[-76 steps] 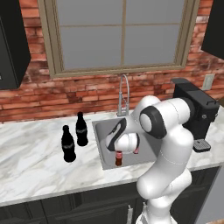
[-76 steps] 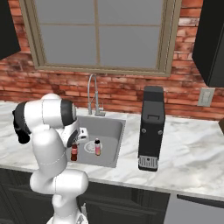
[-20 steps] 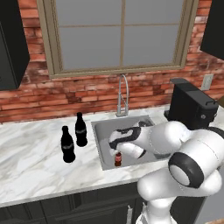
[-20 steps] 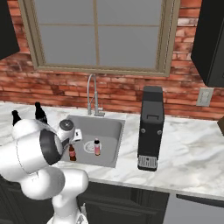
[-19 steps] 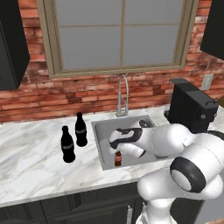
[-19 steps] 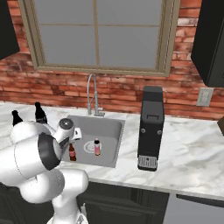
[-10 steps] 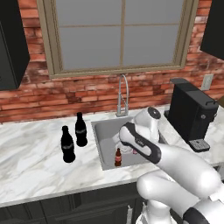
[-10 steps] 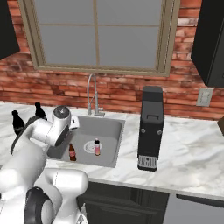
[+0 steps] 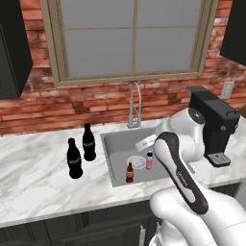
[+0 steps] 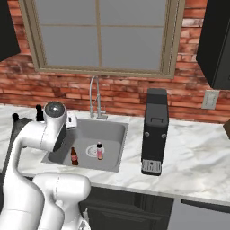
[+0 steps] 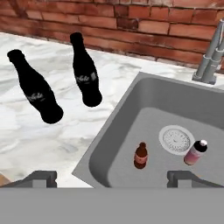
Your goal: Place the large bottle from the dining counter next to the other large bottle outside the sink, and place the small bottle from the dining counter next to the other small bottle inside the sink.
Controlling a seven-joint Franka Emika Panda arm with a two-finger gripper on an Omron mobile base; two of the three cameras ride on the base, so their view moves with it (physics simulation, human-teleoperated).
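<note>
Two glossy black large bottles [image 11: 36,90] [image 11: 85,71] carry faint pale label bands. The small bottle [image 11: 140,155] is dark brown with a red label; the other small bottle [image 11: 194,152] is pale pink with a white cap. The sink [image 11: 144,109] is plain grey steel, the worktop [image 9: 33,173] white marble with grey veins, the wall [image 10: 126,96] red brick, and the coffee machine [image 10: 155,130] black.
</note>
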